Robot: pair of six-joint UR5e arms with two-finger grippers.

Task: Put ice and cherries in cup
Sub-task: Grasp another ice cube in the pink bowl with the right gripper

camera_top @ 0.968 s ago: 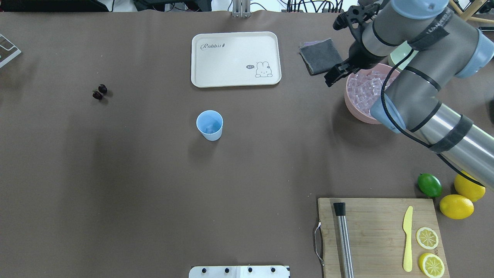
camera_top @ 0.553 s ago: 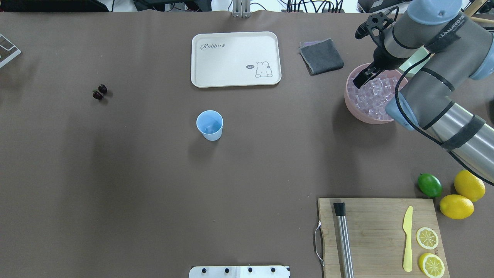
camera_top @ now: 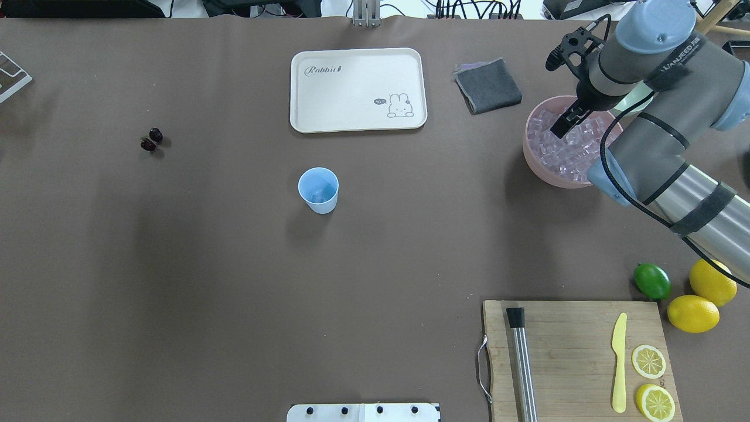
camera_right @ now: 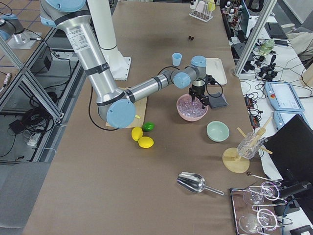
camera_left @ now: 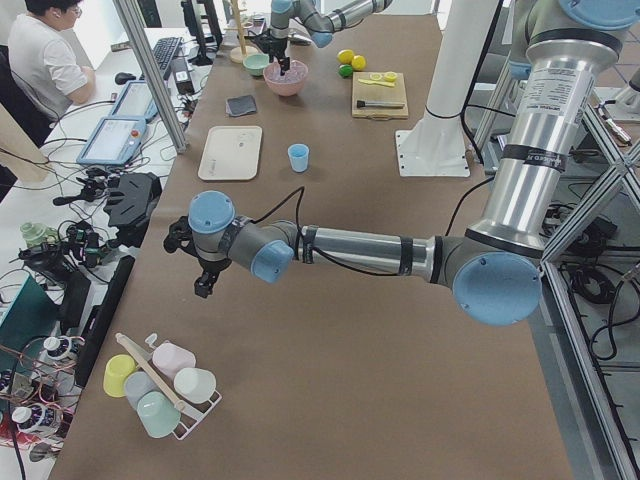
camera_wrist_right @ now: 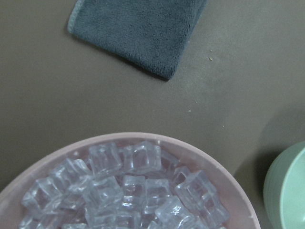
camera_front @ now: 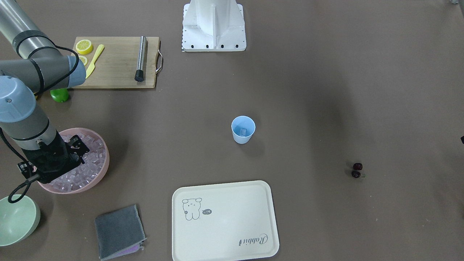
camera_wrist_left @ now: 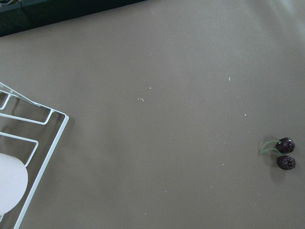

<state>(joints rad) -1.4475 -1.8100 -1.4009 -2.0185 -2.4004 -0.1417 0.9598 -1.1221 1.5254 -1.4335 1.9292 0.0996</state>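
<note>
The light blue cup [camera_top: 318,189] stands mid-table, also in the front view [camera_front: 243,129], with one ice cube in it. The ice [camera_top: 556,149] fills a pink bowl [camera_top: 530,158] at the right; the right wrist view [camera_wrist_right: 128,191] shows it close below. My right gripper [camera_top: 565,126] is down over the ice in the bowl [camera_front: 78,146], jaws apart and empty. The cherries [camera_top: 151,139] lie at the far left, also in the left wrist view [camera_wrist_left: 285,153]. My left gripper [camera_left: 205,285] hovers far left of them; it is empty, but I cannot tell whether it is open or closed.
A cream tray [camera_top: 357,88] lies behind the cup. A grey cloth [camera_top: 487,85] and a pale green bowl [camera_front: 16,219] flank the pink bowl. A cutting board [camera_top: 574,351] with a muddler, a knife and lemon slices, a lime [camera_top: 652,281] and two lemons are front right.
My right gripper has moved right from beside the grey cloth and come down over the ice in the pink bowl. The cup and cherries have not moved.
</note>
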